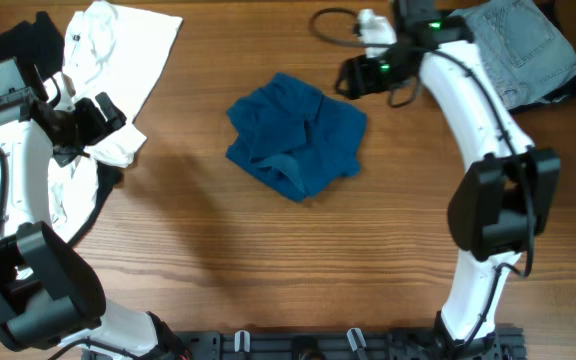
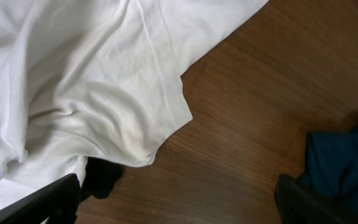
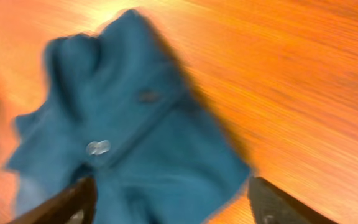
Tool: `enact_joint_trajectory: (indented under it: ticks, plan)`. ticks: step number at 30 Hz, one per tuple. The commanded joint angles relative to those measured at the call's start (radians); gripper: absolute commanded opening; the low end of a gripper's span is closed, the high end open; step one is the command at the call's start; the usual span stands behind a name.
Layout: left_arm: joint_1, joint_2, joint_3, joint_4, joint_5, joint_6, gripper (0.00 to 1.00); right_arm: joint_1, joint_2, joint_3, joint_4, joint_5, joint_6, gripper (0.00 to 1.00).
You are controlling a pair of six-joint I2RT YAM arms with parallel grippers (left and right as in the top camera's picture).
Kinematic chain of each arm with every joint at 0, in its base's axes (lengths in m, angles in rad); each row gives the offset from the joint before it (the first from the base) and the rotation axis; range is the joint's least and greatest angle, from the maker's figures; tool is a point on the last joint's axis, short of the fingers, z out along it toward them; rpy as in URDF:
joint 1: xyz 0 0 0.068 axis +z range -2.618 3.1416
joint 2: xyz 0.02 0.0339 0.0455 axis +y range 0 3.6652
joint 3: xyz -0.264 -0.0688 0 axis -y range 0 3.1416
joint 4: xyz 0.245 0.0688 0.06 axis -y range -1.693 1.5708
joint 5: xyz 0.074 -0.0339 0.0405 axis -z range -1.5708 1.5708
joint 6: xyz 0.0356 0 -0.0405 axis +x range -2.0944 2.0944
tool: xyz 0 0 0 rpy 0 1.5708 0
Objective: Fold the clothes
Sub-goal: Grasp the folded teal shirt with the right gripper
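The deep-blue garment [image 1: 296, 135] lies crumpled in a heap at the middle of the wooden table. In the right wrist view it [image 3: 142, 143] fills the lower left, with a small button showing. My right gripper [image 1: 350, 76] is open just beyond the heap's far right corner. Its fingers [image 3: 173, 210] spread beside the blue cloth without holding it. My left gripper [image 1: 108, 112] is open and empty at the left, over the edge of a white T-shirt [image 1: 118, 60]. In the left wrist view its fingers [image 2: 176, 208] straddle bare wood, and the blue garment [image 2: 347, 162] shows at the lower right.
White T-shirts [image 2: 73, 81] lie piled at the far left over a black cloth [image 1: 23, 40]. Pale-blue jeans [image 1: 523, 45] lie at the far right corner. A white device with a black cable [image 1: 373, 25] is part of my right gripper.
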Motion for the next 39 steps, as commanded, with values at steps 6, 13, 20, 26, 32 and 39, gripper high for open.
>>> enact_joint_trajectory:
  ticks: [6,13,20,26,32,39]
  plan:
    - [0.005,0.010,-0.008,0.031,-0.187,0.005,1.00,0.381,-0.003,-0.083,-0.020,0.282,-0.018,1.00]
    - [0.009,0.010,-0.008,0.038,-0.204,0.004,1.00,0.507,-0.001,-0.333,0.239,0.362,-0.052,1.00]
    - [0.009,0.010,-0.008,0.037,-0.160,0.004,1.00,0.515,0.148,-0.373,0.274,0.541,-0.056,0.99]
    - [0.009,0.010,-0.008,0.034,-0.160,0.004,1.00,0.470,0.164,-0.365,0.275,0.581,0.101,0.04]
    - [0.009,0.010,-0.008,0.035,-0.160,0.004,1.00,0.304,-0.044,-0.110,0.169,0.571,0.116,0.04]
    - [0.009,0.010,-0.008,0.043,-0.157,0.004,1.00,0.018,-0.206,0.208,0.220,0.489,-0.019,0.04]
